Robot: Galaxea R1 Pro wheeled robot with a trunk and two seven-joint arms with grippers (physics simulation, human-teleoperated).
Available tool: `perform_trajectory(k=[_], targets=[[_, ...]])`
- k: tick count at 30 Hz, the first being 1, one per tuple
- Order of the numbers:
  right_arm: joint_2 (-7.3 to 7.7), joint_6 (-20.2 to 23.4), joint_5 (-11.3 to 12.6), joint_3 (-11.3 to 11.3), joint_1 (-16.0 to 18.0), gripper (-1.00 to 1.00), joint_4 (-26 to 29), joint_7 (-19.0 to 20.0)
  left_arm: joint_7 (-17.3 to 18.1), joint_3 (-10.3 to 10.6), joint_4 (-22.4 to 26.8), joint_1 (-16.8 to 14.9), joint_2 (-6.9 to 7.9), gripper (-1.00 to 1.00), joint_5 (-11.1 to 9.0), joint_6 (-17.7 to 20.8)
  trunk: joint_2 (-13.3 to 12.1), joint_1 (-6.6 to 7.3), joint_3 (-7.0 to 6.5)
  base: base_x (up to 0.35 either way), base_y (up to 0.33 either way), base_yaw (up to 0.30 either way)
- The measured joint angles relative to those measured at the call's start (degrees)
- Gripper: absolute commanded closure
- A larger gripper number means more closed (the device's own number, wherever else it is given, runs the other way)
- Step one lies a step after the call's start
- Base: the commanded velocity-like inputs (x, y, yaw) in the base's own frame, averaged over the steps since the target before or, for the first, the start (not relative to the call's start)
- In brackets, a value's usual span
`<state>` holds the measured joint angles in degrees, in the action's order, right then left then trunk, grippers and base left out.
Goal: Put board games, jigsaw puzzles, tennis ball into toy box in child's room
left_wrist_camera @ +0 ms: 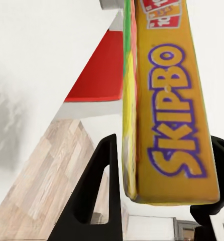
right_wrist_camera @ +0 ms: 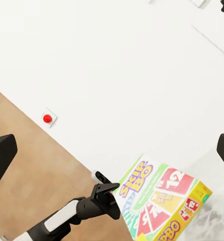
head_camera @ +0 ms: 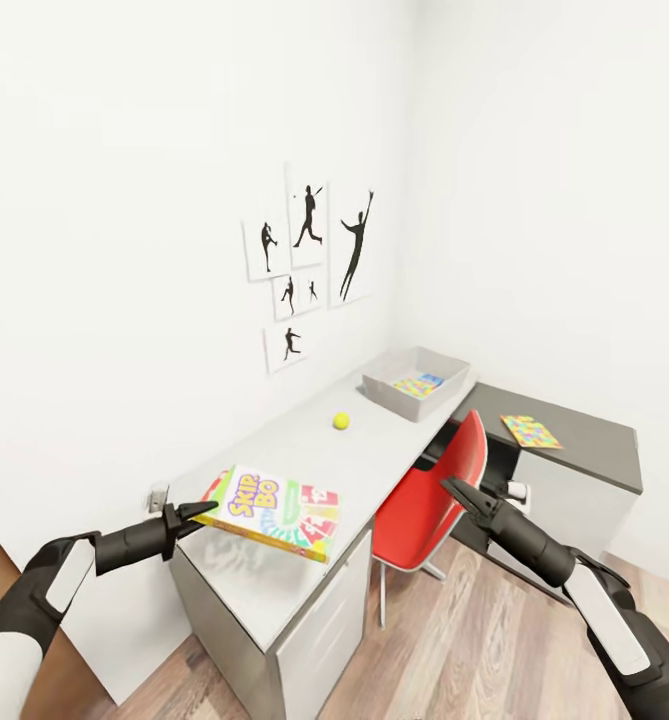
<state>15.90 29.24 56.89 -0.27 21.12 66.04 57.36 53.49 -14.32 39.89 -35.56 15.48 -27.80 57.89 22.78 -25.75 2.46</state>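
A child's bedroom or study corner in a home, by the look of it: a grey L-shaped tabletop (head_camera: 304, 450) with drawers against white walls, a red chair (head_camera: 439, 490), sports-silhouette posters (head_camera: 309, 260), wood flooring (head_camera: 474, 640), and toys such as a tennis ball (head_camera: 341, 421) and a jigsaw puzzle (head_camera: 530, 431).

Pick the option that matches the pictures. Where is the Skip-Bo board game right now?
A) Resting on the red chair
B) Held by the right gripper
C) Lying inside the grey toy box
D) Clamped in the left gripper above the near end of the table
D: the left gripper pinches the Skip-Bo box by its edge above the table, short of the toy box.
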Motion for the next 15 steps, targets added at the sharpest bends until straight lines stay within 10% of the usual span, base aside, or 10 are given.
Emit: perform_trajectory(k=[15], targets=[[-0.01, -0.15, 0.00, -0.05, 0.00, -1.00, -0.11, -0.04, 0.00, 2.18, 0.36, 0.01, -0.18, 1.00, 0.11, 0.07, 0.00, 0.00, 0.09, -0.087, 0.000, -0.221]])
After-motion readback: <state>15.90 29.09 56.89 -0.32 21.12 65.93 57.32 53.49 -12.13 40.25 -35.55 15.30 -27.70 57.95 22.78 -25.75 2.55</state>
